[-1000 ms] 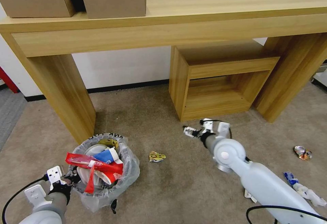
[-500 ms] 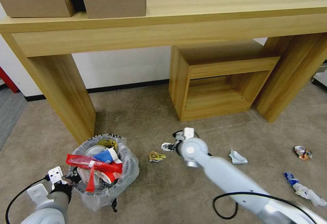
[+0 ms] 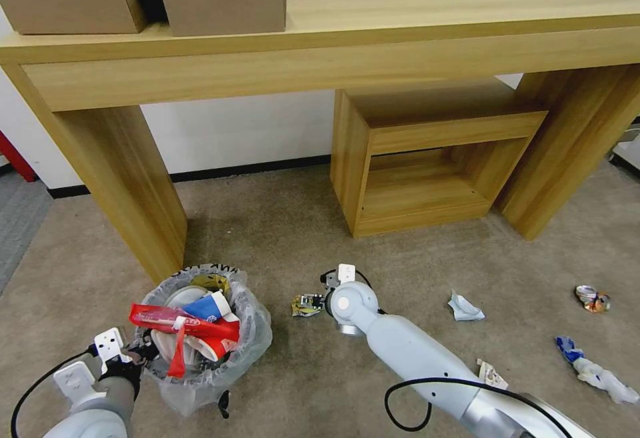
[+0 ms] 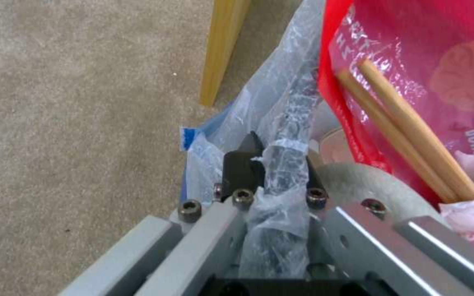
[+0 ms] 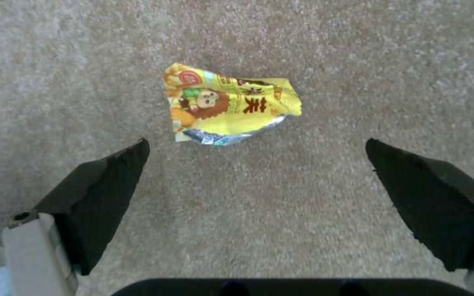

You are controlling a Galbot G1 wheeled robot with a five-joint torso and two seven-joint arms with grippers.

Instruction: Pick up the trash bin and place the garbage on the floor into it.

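The trash bin (image 3: pixel 227 345), lined with a crinkly clear bag, holds a red wrapper (image 3: pixel 180 321), cups and wooden sticks (image 4: pixel 407 131). My left gripper (image 3: pixel 137 353) is shut on the bin's bagged rim (image 4: pixel 284 164) at its near-left side. A crumpled yellow snack wrapper (image 3: pixel 301 306) (image 5: pixel 228 107) lies on the carpet right of the bin. My right gripper (image 3: pixel 313 303) (image 5: pixel 256 144) hangs open just over it, fingers (image 5: pixel 105 185) spread wide with the wrapper ahead of them. Other garbage lies to the right: a white crumpled paper (image 3: pixel 464 307), a crushed can (image 3: pixel 592 298) and a blue-white plastic wrapper.
A long wooden table (image 3: pixel 400 31) with cardboard boxes (image 3: pixel 220 1) stands against the wall; its left leg (image 3: pixel 127 185) is just behind the bin. A low wooden shelf unit (image 3: pixel 427 158) sits under it. A small paper scrap (image 3: pixel 491 374) lies beside my right arm.
My right arm has swung left from in front of the shelf unit to the yellow wrapper, uncovering the white paper. The left gripper and bin have barely moved.
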